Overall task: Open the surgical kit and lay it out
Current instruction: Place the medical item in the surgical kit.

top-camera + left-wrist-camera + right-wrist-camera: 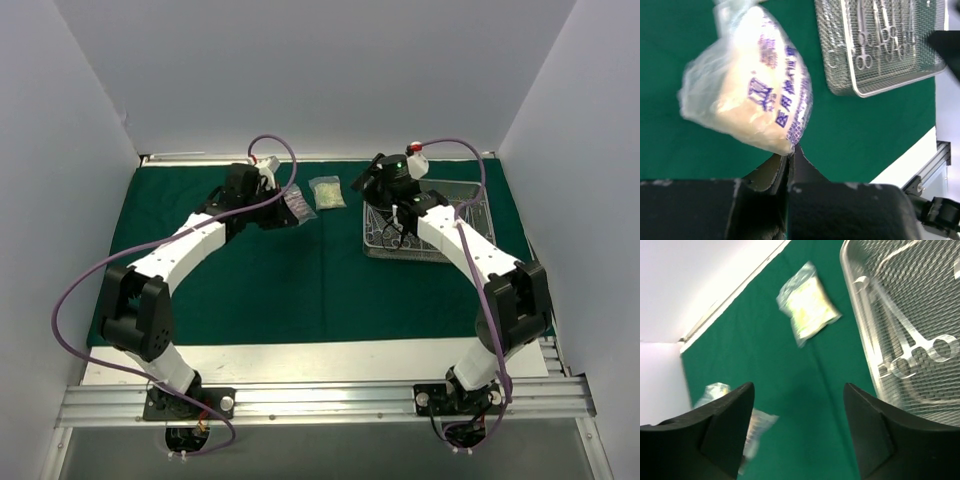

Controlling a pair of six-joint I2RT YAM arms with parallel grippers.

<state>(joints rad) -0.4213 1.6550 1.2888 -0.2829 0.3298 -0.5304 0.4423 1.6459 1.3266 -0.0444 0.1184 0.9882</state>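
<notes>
The dark green cloth lies spread flat over the table. My left gripper is shut on the corner of a clear packet with blue print, which hangs above the cloth. A second clear packet lies on the cloth at the back centre. The silver wire-mesh tray sits on the right with steel scissor-handled instruments inside. My right gripper stands open and holds nothing, hovering by the tray's left edge, short of the lying packet.
White walls close in the back and both sides. A bare white strip of table and an aluminium rail run along the near edge. Purple cables loop off both arms.
</notes>
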